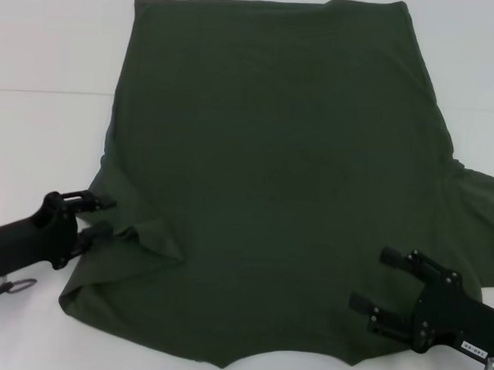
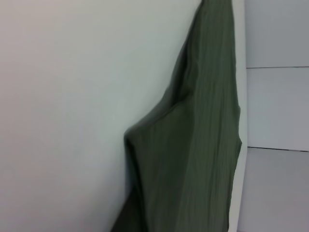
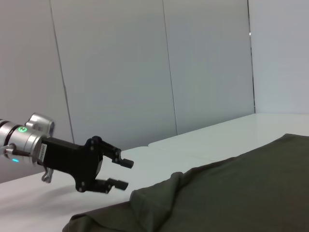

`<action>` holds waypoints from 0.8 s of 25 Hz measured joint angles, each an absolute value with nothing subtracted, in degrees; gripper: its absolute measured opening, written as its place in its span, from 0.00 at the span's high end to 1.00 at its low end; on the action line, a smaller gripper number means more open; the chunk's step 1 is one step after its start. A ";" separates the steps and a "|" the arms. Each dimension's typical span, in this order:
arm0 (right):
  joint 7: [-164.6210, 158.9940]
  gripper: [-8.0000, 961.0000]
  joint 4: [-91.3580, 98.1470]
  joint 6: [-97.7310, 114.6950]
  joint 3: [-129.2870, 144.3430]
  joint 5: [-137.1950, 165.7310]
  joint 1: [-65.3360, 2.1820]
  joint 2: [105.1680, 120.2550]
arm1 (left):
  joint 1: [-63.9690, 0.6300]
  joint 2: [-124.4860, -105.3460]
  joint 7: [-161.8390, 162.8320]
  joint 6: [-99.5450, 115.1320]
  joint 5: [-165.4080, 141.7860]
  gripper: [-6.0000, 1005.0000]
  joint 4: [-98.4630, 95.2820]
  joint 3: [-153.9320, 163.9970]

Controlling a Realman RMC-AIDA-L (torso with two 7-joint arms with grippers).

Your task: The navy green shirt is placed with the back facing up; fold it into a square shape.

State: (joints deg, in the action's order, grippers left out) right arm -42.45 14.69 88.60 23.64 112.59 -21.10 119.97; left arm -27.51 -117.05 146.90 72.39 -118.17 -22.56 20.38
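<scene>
Left gripper (image 1: 106,216) sits at the left side of the table (image 1: 39,53), low, at the shirt's left edge where the sleeve is bunched. Fingers slightly apart, one above the other in the head view, pointing toward the cloth, nothing between them. The right wrist view shows the same gripper (image 3: 124,174) farther off, slightly open, hovering just beside the rumpled sleeve edge, not clearly touching it.

Navy green shirt (image 1: 272,170) lies spread flat on the white table, covering most of the middle, plain dark olive, no print. Hem end far from the robot, collar end near it, with a curved cut at the near edge. Left sleeve folded over in a small ridge near the left gripper; the right sleeve sticks out flat toward the right edge of the table. Left wrist view shows only a strip of the shirt (image 2: 203,145) along the table edge, cloth ribbed and folded. Right wrist view shows the shirt (image 3: 231,193) with a raised fold at its border.

Right gripper (image 1: 378,281) is at lower right, over the shirt's near right corner, fingers wide apart, pointing left across the fabric, holding nothing. Cannot tell if the tips touch the cloth.
</scene>
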 joint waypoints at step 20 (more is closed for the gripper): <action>-42.45 0.05 14.56 88.85 23.02 112.59 -20.39 119.88 | -27.52 -117.96 151.02 69.98 -118.38 0.06 -20.34 20.82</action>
